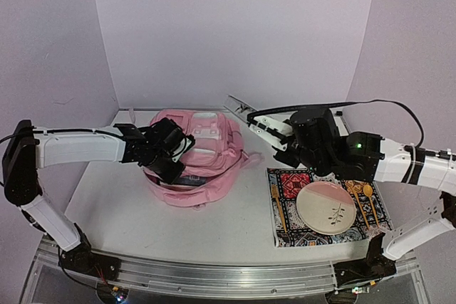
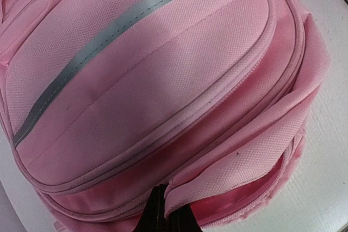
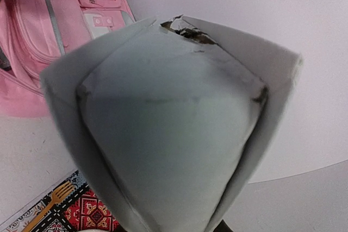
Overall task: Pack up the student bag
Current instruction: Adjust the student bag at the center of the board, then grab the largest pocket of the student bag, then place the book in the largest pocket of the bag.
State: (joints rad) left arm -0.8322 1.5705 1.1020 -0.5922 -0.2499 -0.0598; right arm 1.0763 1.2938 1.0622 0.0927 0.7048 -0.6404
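Pink student bag (image 1: 196, 189), blurred grey book (image 3: 168, 134)

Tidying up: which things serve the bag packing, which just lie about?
Job: large soft pink fabric backpack pinched by left pincer; pale grey flat book-like item in right pincer.
Idle: patterned red-black placemat, round pink-cream plate, wooden spoon, wooden fork.

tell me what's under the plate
The plate lies on a patterned red and black mat, with a wooden fork and spoon beside it. The mat's middle is hidden beneath the plate.
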